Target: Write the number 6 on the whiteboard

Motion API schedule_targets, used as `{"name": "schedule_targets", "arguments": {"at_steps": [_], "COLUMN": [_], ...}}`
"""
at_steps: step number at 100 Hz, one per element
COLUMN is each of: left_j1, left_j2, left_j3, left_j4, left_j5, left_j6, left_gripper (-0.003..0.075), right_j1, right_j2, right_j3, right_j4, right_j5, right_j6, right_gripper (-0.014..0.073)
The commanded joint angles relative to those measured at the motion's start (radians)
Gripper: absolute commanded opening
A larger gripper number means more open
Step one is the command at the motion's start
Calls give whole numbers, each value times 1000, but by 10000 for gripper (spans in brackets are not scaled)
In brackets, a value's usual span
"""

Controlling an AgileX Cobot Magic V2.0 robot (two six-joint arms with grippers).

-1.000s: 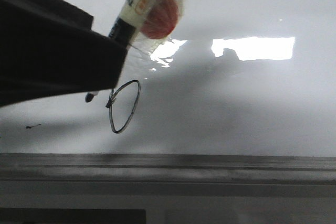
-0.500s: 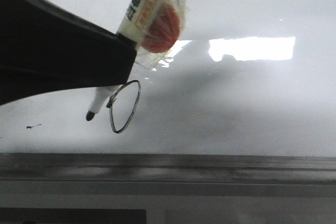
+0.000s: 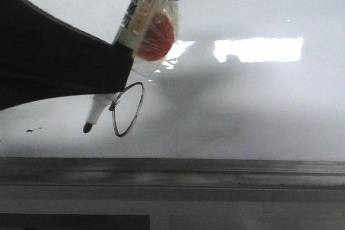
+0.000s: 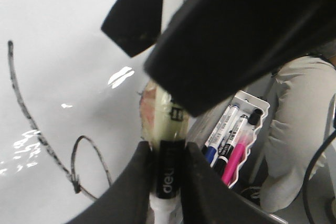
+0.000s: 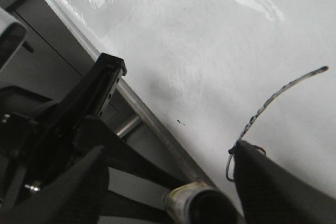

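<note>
marker: my left claw (image 4: pixel 167 182) is clamped on the marker (image 3: pixel 141 15), both fingers pressed against the black band of the barrel. Taped barrel with a red blob on it, tip pointing down and to the left in the front view.
what changed: over the last second the tip (image 3: pixel 87 127) has slid out from behind my dark arm and moved down-left. Before, only a stub showed beside the loop; now the whole white nose and black nib are visible, clear of the loop's left side.
meaning: judging by that, the stroke is done and I'm pulling the pen off the ink. Whether the nib touches the surface, I cannot tell.
number 6: the number 6 (image 4: pixel 63 161) sits on the whiteboard (image 3: pixel 259 111), low, near the frame edge (image 3: pixel 215 166). Loop closed.
front view only: shows the loop, not the stem; my arm hides it. Also a tiny stray squiggle (image 3: pixel 33 130) left of the nib, apart from the digit.
left wrist only: shows the long slanted stem running into the loop, plus a tray of spare markers (image 4: pixel 236 135) off the board.
right wrist only: shows stem and board edge from the other side.
right claw: right claw (image 5: pixel 168 182) spread wide, nothing held between its fingers.
task status: digit looks complete, my read.
</note>
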Motion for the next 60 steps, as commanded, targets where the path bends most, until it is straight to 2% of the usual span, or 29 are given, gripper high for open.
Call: {"name": "schedule_targets", "arguments": {"at_steps": [1, 19, 35, 45, 60], "left_j1": [33, 176, 268, 303, 318], "left_j2": [-21, -60, -62, -62, -62], "left_j3": [-31, -31, -31, -31, -31], "left_j4": [-44, -331, -519, -567, -568], "left_j5": [-54, 30, 142, 195, 191], "left_j6": [-10, -10, -10, -10, -10], "left_gripper": [-19, -19, -19, -19, -19], "right_j1": [-1, -1, -1, -1, -1], "right_j2": [-29, -39, -43, -43, -43], "right_j3": [-34, -34, -34, -34, -34], "right_j4": [16, 16, 16, 16, 16], "right_j5": [-85, -82, -85, -85, -85], "right_j6": [-12, -12, -12, -12, -12], "right_gripper": [487, 458, 458, 458, 458]}}
